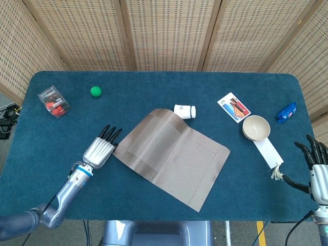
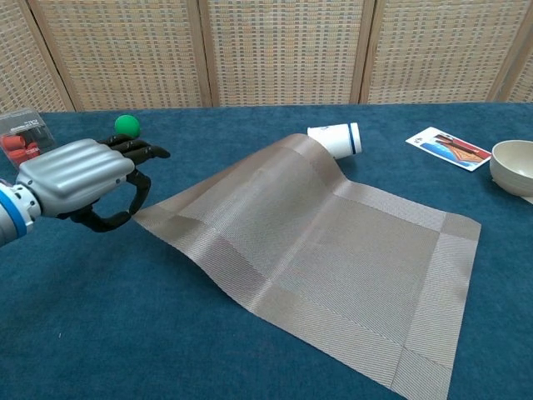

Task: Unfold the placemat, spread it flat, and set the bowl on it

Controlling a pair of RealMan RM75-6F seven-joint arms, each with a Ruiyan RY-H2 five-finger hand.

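Blue felt surface [image 1: 154, 84] backed by wicker screens. Placemat [image 1: 171, 156] unfolded near the middle, mostly flat, its corner toward 12 o'clock humped up against a small white bottle [image 1: 184, 111] lying on its side; in the chest view the same placemat [image 2: 333, 250] rises in a soft ridge toward that bottle [image 2: 335, 138]. Left robot hand [image 1: 100, 149] at 9 o'clock of the mat, at the mat's left corner, fingers reaching forward and curled down with the thumb beneath; from the chest view, left robot hand [image 2: 79, 179] right beside that corner, though whether the corner is actually pinched cannot be told. Right robot hand [image 1: 318, 169] low at the far right edge, fingers spread apart and holding nothing, well away from the mat. Bowl [image 1: 255, 127] at roughly 2 o'clock of the mat, off it and upright, resting on the top end of a white strip with a tassel [image 1: 269, 154]; only its left part visible at the right edge of the chest view [image 2: 513, 167]. Picture card [image 1: 233, 107] just beyond the bowl toward 11 o'clock. Blue object [image 1: 286, 112] at 3 o'clock of the card, near the right edge. Green ball [image 1: 96, 91] and a clear box of red items [image 1: 54, 101] far off toward 10 o'clock of the mat.
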